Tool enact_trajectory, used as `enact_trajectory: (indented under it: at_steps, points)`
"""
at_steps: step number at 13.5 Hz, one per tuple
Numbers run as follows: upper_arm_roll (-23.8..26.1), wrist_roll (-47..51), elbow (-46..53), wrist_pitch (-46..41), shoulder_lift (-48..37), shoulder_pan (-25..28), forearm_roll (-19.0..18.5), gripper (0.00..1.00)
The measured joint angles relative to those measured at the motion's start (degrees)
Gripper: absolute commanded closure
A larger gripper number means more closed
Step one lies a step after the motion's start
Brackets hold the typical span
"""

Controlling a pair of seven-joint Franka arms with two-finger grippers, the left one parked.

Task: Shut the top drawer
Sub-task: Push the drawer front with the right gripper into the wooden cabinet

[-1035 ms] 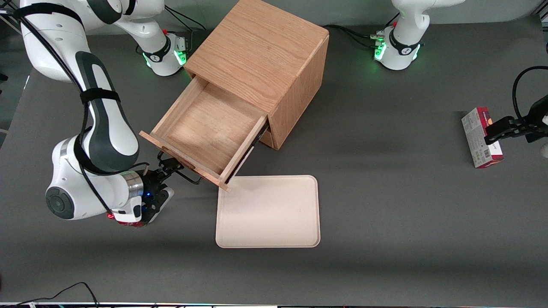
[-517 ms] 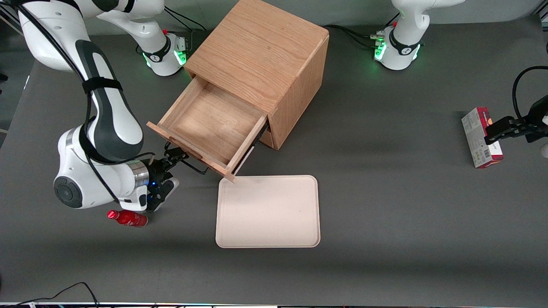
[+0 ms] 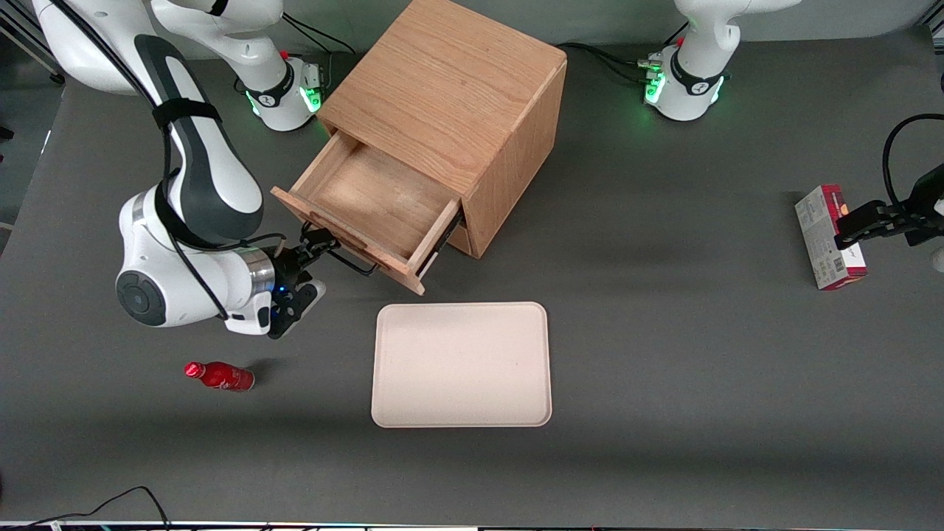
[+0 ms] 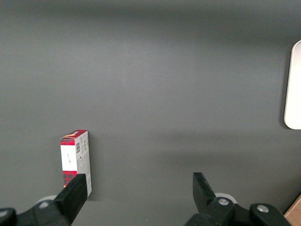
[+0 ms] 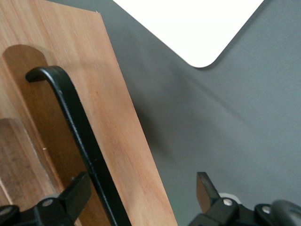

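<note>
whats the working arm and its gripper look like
The right arm has glossy white rounded shells with dark grey panels, a black strap holding a black cable along it, and a silver ring at the wrist. Its gripper, by the top drawer handle, is black with a small blue light nearby.

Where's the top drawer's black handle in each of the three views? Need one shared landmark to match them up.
Front view: the black handle runs along the top drawer front, with the gripper at it, fingers open.
Right wrist view: the handle crosses the drawer's wood front, between the gripper fingers.
Left wrist view: not in it.
Shared landmark: the cream tray, whose rounded corner shows at the right wrist and whose edge shows at the left.
</note>
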Motion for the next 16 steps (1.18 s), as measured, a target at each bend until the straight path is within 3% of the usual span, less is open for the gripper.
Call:
enact_trajectory:
  at_steps: [16]
  points:
    - [4.9,5.2,-14.5,4.1,-10.2,0.0,4.4,0.00]
